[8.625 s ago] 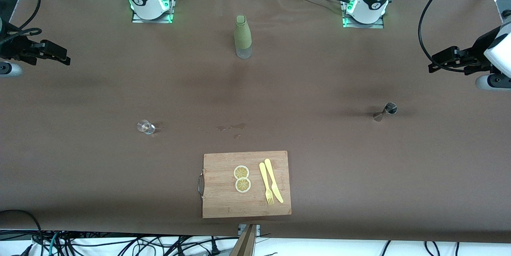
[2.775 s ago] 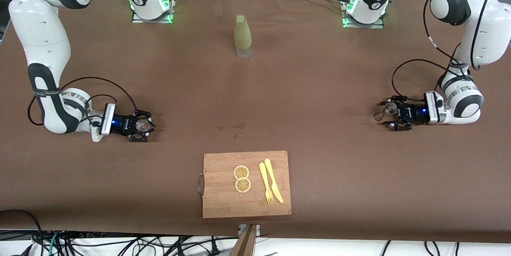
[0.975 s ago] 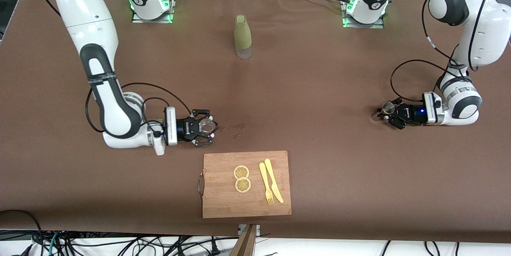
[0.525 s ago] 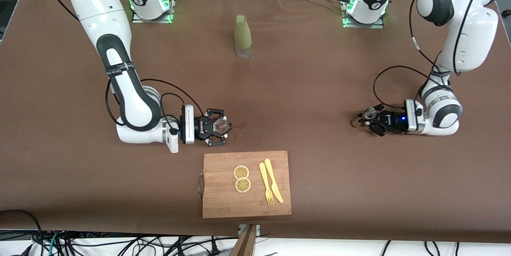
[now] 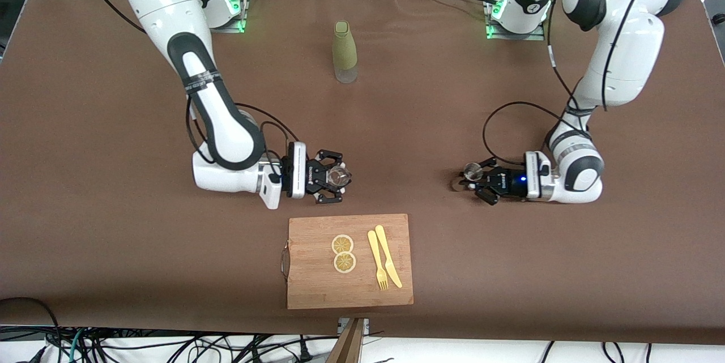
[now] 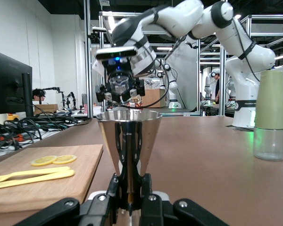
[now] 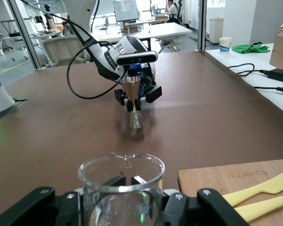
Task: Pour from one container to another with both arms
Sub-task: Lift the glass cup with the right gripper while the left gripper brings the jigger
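My right gripper (image 5: pixel 333 177) is shut on a clear glass cup (image 5: pixel 340 174), held upright well above the brown table just beyond the cutting board's far edge. In the right wrist view the cup (image 7: pixel 121 188) fills the foreground with the right gripper (image 7: pixel 129 180) clamped round it. My left gripper (image 5: pixel 480 179) is shut on the waist of a steel double-cone jigger (image 5: pixel 471 170), upright, over the table toward the left arm's end. The left wrist view shows the jigger (image 6: pixel 129 136) pinched in the left gripper (image 6: pixel 130 182). The two containers face each other, well apart.
A green-sleeved bottle (image 5: pixel 345 51) stands near the table's middle, close to the bases. A wooden cutting board (image 5: pixel 317 286) near the front edge carries two lemon slices (image 5: pixel 343 253) and a yellow fork and knife (image 5: pixel 384 264).
Both arms have carried their containers toward the table's middle: the right gripper with the glass cup and the left gripper with the jigger are now closer together.
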Robot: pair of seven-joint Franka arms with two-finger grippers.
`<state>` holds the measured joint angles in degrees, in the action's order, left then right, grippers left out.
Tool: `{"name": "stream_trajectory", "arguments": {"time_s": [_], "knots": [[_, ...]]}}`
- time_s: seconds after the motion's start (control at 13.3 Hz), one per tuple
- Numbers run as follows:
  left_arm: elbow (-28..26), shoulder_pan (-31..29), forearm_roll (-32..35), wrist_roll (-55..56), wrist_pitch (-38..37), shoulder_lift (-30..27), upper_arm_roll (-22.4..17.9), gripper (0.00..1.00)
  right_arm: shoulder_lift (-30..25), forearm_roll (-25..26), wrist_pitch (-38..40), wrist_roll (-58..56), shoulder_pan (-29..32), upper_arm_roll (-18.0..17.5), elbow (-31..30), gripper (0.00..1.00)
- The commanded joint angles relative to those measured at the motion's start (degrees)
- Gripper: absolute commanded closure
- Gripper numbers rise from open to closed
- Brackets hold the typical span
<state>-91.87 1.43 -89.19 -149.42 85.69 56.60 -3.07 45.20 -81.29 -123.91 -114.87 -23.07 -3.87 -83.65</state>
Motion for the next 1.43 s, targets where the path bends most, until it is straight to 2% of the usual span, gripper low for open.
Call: {"name": "stream_trajectory", "arguments": {"time_s": [0.0,0.38,0.6,0.75,1.35], "knots": [[-1.3,5.3,-3.6,-0.4,3.8,-1.3,-0.3,1.00,-2.4,-0.4,-4.9,3.8,-3.5,0.4,-1.2,1.00],[-1.3,11.5,-10.0,1.6,8.5,-1.0,-0.3,1.00,-2.7,-0.2,-13.6,7.5,-8.9,0.6,-1.2,1.00],[-1.2,12.2,-12.0,2.5,11.9,-1.0,2.4,1.00,-2.7,0.2,-18.0,9.7,-11.5,0.8,-1.2,1.00],[-0.9,12.4,-12.9,2.7,14.1,-1.1,4.0,1.00,-2.7,2.4,-21.3,11.4,-13.1,0.9,-1.2,1.00],[-0.8,14.0,-12.6,3.4,15.4,-1.0,4.4,1.00,-2.6,12.0,-24.3,12.9,-14.5,1.1,-1.3,1.00]]}}
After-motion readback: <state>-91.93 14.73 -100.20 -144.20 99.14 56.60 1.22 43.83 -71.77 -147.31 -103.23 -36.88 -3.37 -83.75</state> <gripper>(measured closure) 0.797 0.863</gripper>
